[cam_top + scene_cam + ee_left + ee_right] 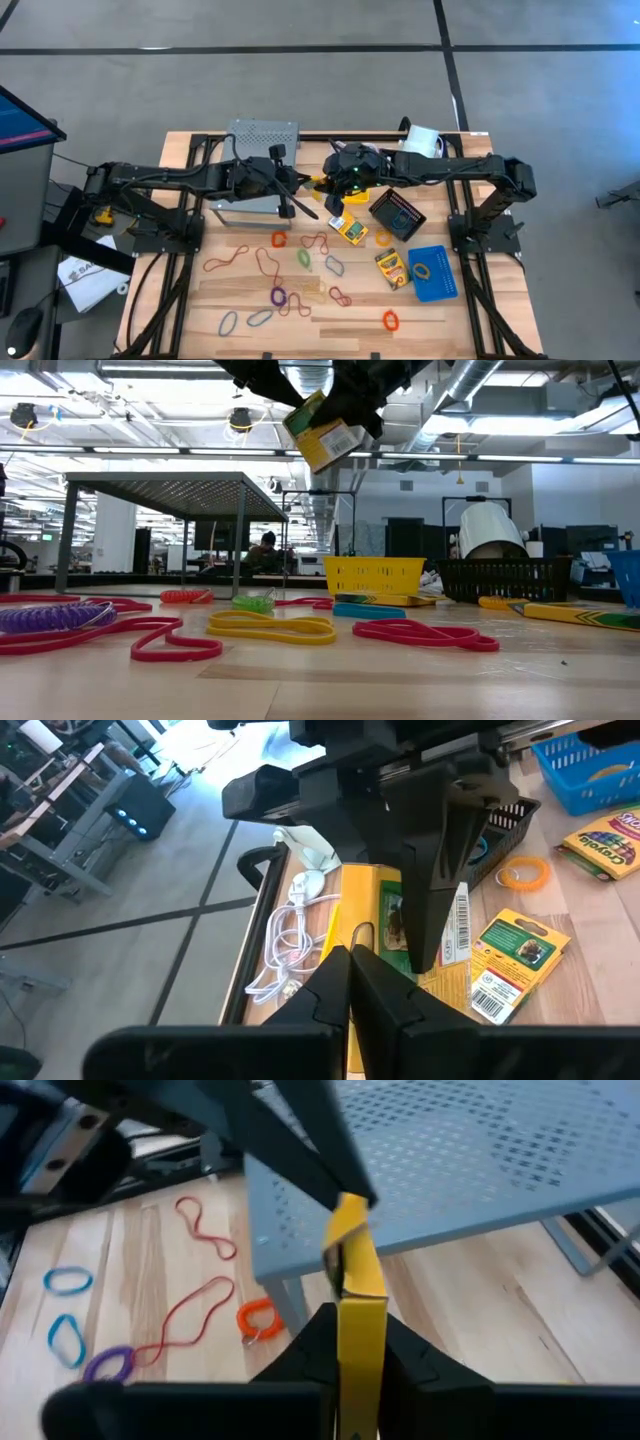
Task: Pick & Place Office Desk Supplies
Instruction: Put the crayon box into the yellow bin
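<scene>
A yellow-green crayon box (325,433) hangs high above the table, between my two grippers. My left gripper (350,958) comes at it from the table's left and is shut on its near end. My right gripper (350,1320) reaches in from the right and is shut on the same box (322,184). On the table lie two more crayon boxes (350,230) (392,268) and several coloured rubber bands (275,262). A yellow tray (373,574), a black mesh tray (397,213) and a blue tray (432,273) stand there too. My left gripper pinches the crayon box's end flap (362,934) between its two fingertips (318,1172). It slants down at the flap from the table's left. The box is lifted clear of the table. My right gripper pinches the box's two broad faces (360,1285) between its fingers (435,890), at the end opposite my left gripper. It slants down from the table's right. The box hangs tilted in the air, held at both ends.
A grey perforated metal stand (262,135) is at the back left, just behind my left gripper. A coiled white cord (285,945) lies at the table's far edge, and a white cylinder (425,138) stands at the back right. Rubber bands cover the near half.
</scene>
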### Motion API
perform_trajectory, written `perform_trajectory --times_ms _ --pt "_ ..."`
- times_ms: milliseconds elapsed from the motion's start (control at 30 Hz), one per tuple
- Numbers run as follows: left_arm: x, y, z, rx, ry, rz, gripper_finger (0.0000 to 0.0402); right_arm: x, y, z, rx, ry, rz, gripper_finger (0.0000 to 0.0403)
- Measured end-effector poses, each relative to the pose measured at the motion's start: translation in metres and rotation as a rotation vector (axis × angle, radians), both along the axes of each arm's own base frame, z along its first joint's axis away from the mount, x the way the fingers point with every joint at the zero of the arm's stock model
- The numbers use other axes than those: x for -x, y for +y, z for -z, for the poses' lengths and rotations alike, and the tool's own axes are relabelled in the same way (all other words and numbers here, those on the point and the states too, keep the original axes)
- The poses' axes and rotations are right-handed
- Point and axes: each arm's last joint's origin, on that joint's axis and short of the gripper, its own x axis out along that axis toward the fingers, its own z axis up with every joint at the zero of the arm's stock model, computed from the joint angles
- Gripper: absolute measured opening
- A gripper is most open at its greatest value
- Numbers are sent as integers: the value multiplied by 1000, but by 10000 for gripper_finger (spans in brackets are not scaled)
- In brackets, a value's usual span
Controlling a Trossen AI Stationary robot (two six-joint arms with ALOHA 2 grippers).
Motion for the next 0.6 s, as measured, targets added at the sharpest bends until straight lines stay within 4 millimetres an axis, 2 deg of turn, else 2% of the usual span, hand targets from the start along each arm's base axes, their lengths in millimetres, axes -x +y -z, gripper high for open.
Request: perform_trajectory --times_ms 367,600 --pt "-1 0 0 45 -29 -20 5 2 -3 2 -59 17 -24 27" --pt "3 1 -8 30 -77 -59 62 7 -6 2 -63 50 -22 27"
